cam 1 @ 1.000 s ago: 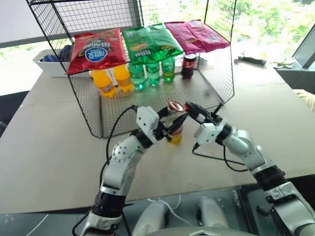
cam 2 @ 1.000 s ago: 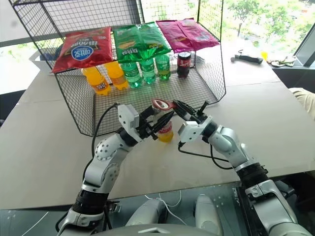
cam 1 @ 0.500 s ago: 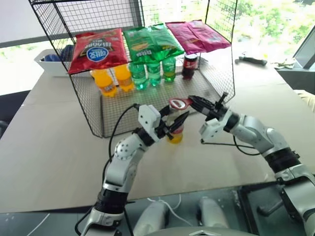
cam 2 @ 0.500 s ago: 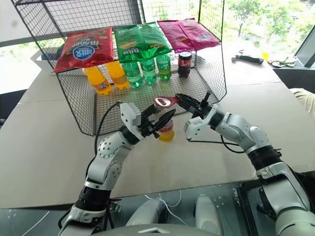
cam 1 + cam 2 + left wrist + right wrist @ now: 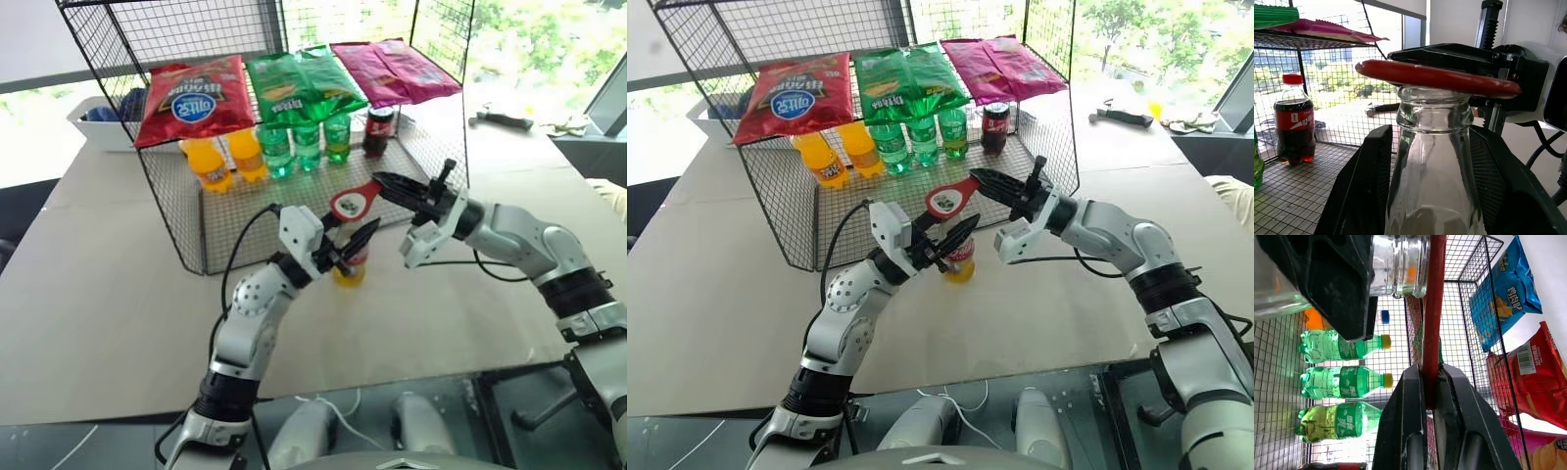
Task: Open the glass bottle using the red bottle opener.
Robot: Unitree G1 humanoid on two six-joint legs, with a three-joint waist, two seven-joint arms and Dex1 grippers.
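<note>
The glass bottle [image 5: 349, 262], clear with yellow liquid at its bottom, stands on the table in front of the wire rack. My left gripper [image 5: 355, 238] is shut on the glass bottle, with a black finger [image 5: 1369, 191] on each side of the neck [image 5: 1435, 147]. The red bottle opener [image 5: 351, 203] sits tilted over the bottle's mouth, its ring head just above the glass rim [image 5: 1437, 78]. My right gripper [image 5: 387, 184] is shut on the red bottle opener's slim handle [image 5: 1432, 308], coming in from the right. I cannot make out the cap.
Behind the bottle stands a wire rack [image 5: 176, 235] with chip bags [image 5: 191, 98] on top and orange bottles [image 5: 208, 164], green bottles [image 5: 304, 145] and a cola bottle [image 5: 377, 132] inside. A white bin [image 5: 93, 127] sits far left and a black tool [image 5: 500, 119] far right.
My right gripper has risen and rolled, tipping the red opener so that its handle end stands higher over the bottle's mouth. The left gripper and the bottle have stayed put.
</note>
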